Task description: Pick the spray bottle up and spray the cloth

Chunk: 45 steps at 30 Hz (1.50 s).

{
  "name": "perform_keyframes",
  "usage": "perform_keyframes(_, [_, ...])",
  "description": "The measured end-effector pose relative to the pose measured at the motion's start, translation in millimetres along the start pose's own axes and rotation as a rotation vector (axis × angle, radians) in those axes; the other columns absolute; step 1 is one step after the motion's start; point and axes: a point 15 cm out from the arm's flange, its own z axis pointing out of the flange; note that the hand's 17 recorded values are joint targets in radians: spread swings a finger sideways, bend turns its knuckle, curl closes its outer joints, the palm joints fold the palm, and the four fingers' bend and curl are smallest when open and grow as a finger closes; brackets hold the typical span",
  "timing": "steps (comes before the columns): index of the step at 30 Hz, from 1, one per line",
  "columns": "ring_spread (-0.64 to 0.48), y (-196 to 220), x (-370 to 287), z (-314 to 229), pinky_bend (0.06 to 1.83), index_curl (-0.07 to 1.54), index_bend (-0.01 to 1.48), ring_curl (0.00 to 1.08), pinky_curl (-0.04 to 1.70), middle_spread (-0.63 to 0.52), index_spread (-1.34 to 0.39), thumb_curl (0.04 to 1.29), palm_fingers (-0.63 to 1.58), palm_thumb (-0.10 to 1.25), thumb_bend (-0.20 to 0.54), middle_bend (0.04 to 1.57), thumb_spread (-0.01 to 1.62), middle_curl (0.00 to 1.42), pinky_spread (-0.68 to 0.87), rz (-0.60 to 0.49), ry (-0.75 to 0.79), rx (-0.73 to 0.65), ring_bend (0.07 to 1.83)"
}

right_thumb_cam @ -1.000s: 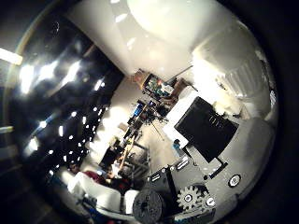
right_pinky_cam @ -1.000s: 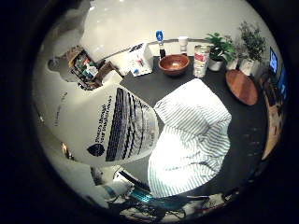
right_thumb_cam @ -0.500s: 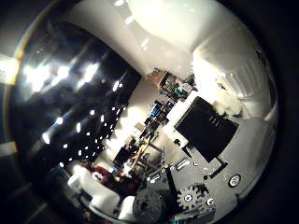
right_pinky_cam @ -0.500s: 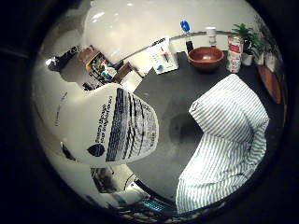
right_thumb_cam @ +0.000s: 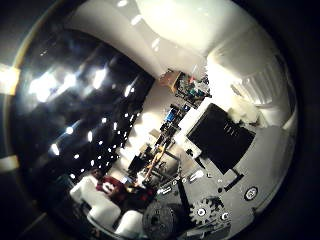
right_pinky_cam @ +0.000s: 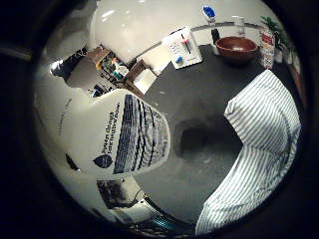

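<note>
Spray bottle held over the table, striped cloth now off to one side

The dark table (right_pinky_cam: 199, 99) fills more of the view than a second ago; the cloth (right_pinky_cam: 259, 149) now sits nearer the edge of the picture, so aim needs correcting. The bottle (right_pinky_cam: 109, 134) sits against the palm; the hand (right_thumb_cam: 220, 165) probably wraps it, though finger closure isn't clear.

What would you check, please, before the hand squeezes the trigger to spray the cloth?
1. Spray bottle close against the palm: ok, it fills much of the view.
2. Striped cloth in reach on the dark table: ok, it lies spread beside the bottle.
3. Nozzle aimed at cloth: cannot tell, nozzle not visible.
4. Finger on trigger: cannot tell.
5. Brown bowl away from the cloth: ok.
</note>
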Motion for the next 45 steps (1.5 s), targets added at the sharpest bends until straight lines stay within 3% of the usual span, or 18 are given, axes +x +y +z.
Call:
perform_keyframes(15, [-0.25,17,12,32,1.03,0.92,1.05,0.88,1.4,-0.21,-0.27,0.77,1.06,0.91,-0.029,1.17,0.92,1.01,-0.22,0.003,-0.097,-0.054,1.29])
perform_keyframes(24, [-0.23,22,15,34,0.96,0.9,0.86,0.78,1.31,-0.21,-0.3,0.68,1.05,0.84,-0.026,1.06,0.92,0.95,-0.25,-0.006,-0.079,-0.066,1.25])
perform_keyframes(30, [-0.21,23,16,34,0.86,0.9,0.65,0.7,1.19,-0.2,-0.34,0.65,1.03,0.83,-0.025,1.01,0.89,0.9,-0.32,-0.013,-0.072,-0.073,1.23])
perform_keyframes(35, [-0.2,20,33,28,0.82,0.92,0.51,0.66,1.1,-0.21,-0.38,0.63,1.0,0.81,-0.028,0.94,0.89,0.87,-0.39,-0.039,0.01,-0.064,1.21])
perform_keyframes(41, [-0.21,23,34,27,0.79,0.94,0.36,0.62,1.02,-0.22,-0.4,0.6,0.89,0.81,-0.026,0.86,0.91,0.85,-0.47,-0.06,0.034,-0.089,1.18])
perform_keyframes(45, [-0.19,30,35,25,0.68,0.92,0.26,0.6,1.0,-0.21,-0.4,0.57,0.63,0.78,-0.028,0.82,0.97,0.84,-0.46,-0.07,0.057,-0.129,1.13])
